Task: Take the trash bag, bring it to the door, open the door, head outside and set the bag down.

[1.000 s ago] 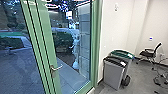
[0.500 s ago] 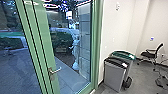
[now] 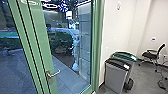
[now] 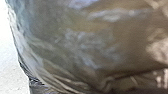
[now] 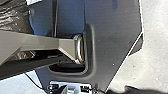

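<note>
Glass door (image 3: 71,50), green frame (image 3: 97,47), looks shut. Metal lever handle (image 3: 53,73) at 11 o'clock from the robot, 12 being dead ahead; long axis near level, free end toward 2 o'clock in head view. Left arm probably nearer. Trash bag (image 4: 82,50) close at left wrist: dark, glossy, crinkled plastic, bulging. Cannot tell either tool's state or grip. Boxy bins (image 3: 115,76), 1 o'clock.

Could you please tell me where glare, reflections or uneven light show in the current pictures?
Head view: bright shapes near the top of the glass door look like reflections, and outdoors is bluer and dimmer than the wall; left wrist view: pale highlights on the trash bag, floor nearly white; right wrist view: bluish sheen on the bin's dark side.
</note>
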You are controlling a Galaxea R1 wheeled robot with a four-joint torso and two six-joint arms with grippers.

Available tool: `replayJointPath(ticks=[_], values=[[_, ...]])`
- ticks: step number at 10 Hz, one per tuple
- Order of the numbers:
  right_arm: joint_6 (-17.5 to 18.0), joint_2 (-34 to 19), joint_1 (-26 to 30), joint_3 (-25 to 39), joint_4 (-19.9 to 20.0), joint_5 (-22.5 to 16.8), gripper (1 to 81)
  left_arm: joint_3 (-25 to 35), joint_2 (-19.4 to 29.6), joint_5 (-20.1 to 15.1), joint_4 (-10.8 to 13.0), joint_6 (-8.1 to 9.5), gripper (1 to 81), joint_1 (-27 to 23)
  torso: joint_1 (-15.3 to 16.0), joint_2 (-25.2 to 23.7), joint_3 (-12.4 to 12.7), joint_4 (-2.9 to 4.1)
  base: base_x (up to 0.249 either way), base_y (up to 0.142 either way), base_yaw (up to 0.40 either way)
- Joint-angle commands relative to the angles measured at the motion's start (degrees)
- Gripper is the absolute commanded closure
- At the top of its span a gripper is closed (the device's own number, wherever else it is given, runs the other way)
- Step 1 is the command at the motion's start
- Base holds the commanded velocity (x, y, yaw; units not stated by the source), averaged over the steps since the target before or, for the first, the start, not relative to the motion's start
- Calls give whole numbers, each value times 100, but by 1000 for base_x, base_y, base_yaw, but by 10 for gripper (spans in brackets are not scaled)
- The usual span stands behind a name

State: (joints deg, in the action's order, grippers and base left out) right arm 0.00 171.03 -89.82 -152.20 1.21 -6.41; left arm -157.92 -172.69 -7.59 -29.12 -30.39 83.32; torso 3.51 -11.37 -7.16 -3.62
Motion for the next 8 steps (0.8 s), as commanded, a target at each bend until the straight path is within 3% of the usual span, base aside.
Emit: replayJointPath(ticks=[1, 8], values=[[-9, 21, 284, 16, -6, -360, 10, -2, 24, -409, 3, -46, 811, -338, 0, 0, 0, 0, 126, 0, 0], [-18, 21, 284, -10, -15, -361, 10, -2, 15, -418, 21, -46, 811, -338, 0, 0, 0, 0, 125, 0, 0]])
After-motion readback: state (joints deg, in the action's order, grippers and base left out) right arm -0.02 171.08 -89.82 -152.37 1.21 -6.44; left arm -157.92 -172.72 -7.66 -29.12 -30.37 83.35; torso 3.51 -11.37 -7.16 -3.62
